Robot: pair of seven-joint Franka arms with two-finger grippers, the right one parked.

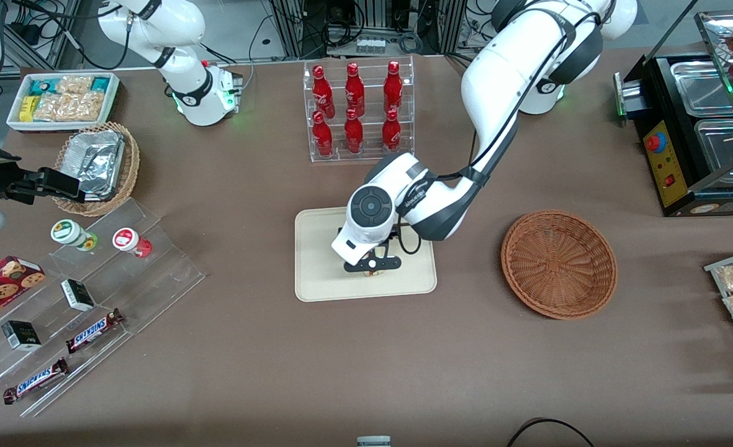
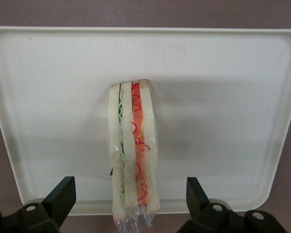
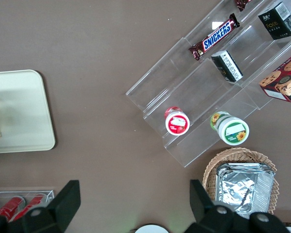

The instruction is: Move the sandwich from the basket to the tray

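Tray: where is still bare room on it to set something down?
The tray is bare on both sides of the sandwich and up to its rims. Its middle is crowded: the sandwich stands there on edge, the open gripper just above it.

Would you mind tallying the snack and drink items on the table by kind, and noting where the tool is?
Red bottles: 6
Snickers bars: 2
Lidded cups: 2
Small dark boxes: 2
Cookie box: 1
Sandwich: 1
Total: 14
The tool is open over the tray, astride the sandwich.
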